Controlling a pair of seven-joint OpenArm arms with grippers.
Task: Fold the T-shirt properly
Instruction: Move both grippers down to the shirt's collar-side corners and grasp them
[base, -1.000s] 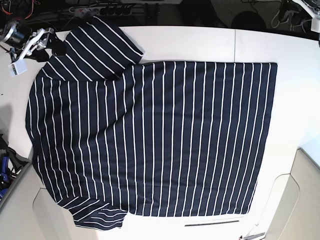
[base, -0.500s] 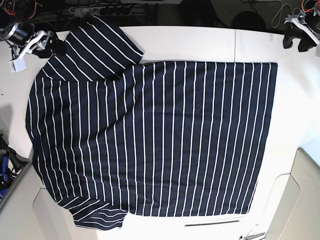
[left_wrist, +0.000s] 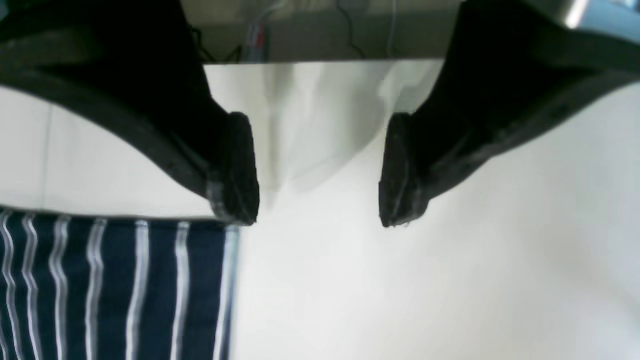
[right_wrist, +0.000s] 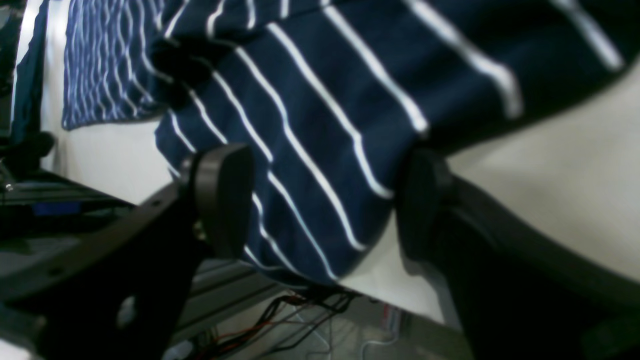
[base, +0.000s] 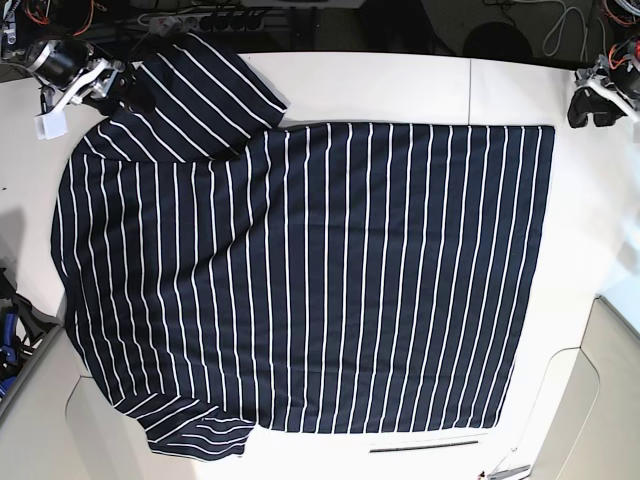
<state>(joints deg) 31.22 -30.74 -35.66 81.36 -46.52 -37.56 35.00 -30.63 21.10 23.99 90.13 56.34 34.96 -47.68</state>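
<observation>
Base view gives us the whole picture: the T-shirt (base: 300, 270) lies spread flat across the white table (base: 400, 85), hem edge running down the right side, one sleeve (base: 200, 90) sticking out at the far-left corner and the other peeking out at the near left. That flat spread looks like the set-up for a first fold, with nothing doubled over yet.

Far left, the right gripper (base: 105, 85) sits at the sleeve's edge. Its wrist view shows the jaws spread wide with the striped cloth lying between the fingertips (right_wrist: 225, 195), not yet pinched. My guess: it is lining up to take the sleeve.

Far right, the left gripper (base: 592, 108) hangs over bare table just beside the shirt's far hem corner (left_wrist: 220, 235), jaws apart and empty.
</observation>
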